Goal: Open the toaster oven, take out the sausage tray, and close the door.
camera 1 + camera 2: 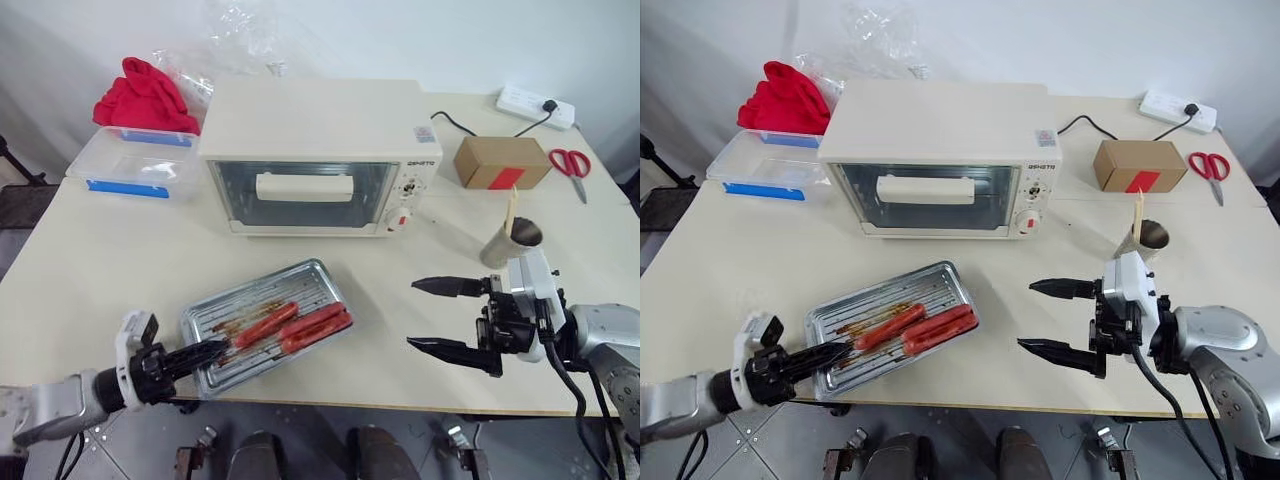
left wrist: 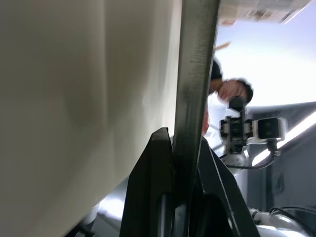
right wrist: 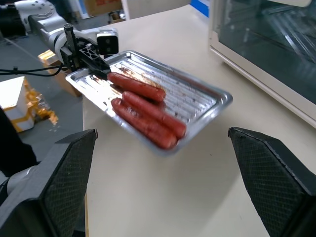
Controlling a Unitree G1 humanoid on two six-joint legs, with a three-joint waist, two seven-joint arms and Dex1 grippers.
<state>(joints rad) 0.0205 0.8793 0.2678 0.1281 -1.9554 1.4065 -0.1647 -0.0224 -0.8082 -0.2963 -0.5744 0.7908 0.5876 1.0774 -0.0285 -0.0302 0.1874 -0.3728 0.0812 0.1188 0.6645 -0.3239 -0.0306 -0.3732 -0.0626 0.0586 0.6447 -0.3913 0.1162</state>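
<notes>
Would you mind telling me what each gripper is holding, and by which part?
The left gripper pinches the sausage tray by its left rim; the right gripper holds nothing.

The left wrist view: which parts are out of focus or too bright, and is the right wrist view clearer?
Left wrist view: the left gripper pinches the sausage tray rim so near the lens that it looks soft; the background behind is washed out by bright light. Right wrist view: tray and sausages are clear, the right gripper fingers sharp, the toaster oven glass lightly reflective.

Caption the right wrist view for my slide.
Sausage tray out on table, left gripper pinching its rim, oven door shut.
</notes>
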